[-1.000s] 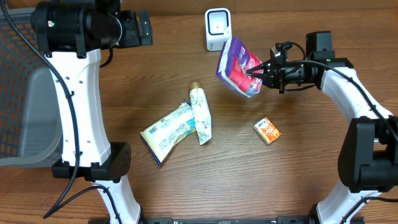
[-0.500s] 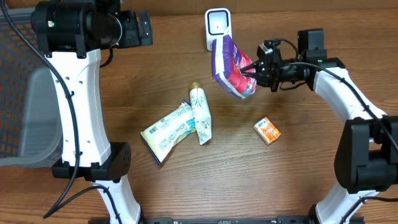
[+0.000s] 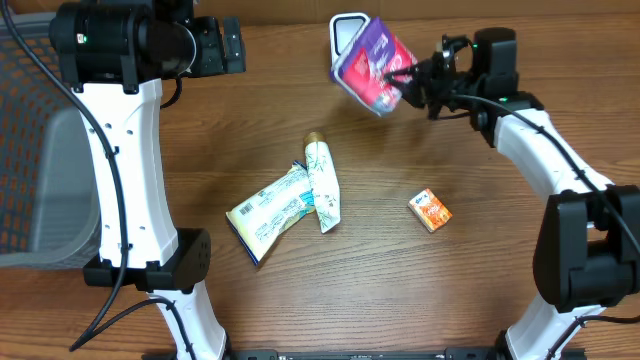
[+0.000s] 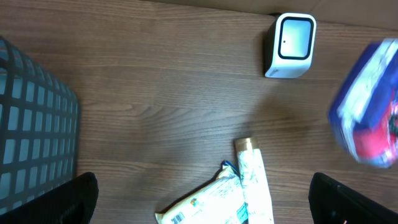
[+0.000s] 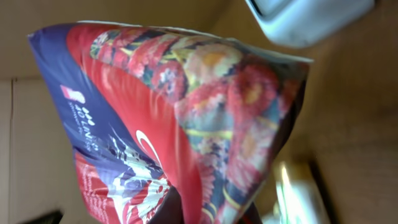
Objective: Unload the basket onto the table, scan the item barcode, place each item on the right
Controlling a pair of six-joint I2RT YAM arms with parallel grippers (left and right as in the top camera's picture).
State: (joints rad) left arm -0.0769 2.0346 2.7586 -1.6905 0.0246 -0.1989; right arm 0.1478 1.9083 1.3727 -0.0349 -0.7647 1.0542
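Wood table point(image 3: 400, 290); purple-red floral pouch point(image 3: 368, 66), right fingers point(image 3: 408, 84) pinching.

One white barcode scanner point(image 4: 290, 45) is counted on the tabletop point(image 3: 480, 300). One purple-and-red bag point(image 3: 372, 65) is counted. One pale tube point(image 3: 322, 185), one flat printed packet point(image 3: 268, 215) and one small orange box point(image 3: 430, 210) are counted as well, so that four packaged items are found in all. One dark mesh basket point(image 4: 31, 124) is seen. Two robot arms are counted: the left arm point(image 3: 125, 150) and the right arm point(image 3: 545, 155).
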